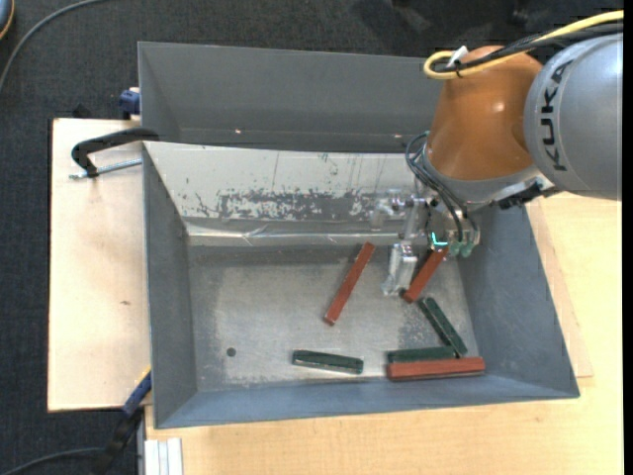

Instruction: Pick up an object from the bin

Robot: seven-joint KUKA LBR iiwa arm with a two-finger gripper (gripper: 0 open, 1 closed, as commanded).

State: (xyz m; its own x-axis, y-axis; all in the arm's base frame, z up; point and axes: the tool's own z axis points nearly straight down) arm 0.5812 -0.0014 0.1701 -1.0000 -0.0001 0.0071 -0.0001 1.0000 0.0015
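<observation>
My gripper (407, 283) hangs over the right part of the bin floor, below the orange wrist cover. A short red-brown bar (425, 273) lies slanted on the floor just right of its silver finger (399, 270), with its upper end partly hidden. To the left, a longer red-brown bar (348, 283) lies slanted on the floor, apart from the fingers. Just below and to the right of the gripper lies a dark green bar (441, 327).
Along the front wall lie a red-brown bar (435, 368), with a dark green bar (417, 354) touching it, and another dark green bar (326, 362) further left. The right wall of the bin slopes up close to the gripper.
</observation>
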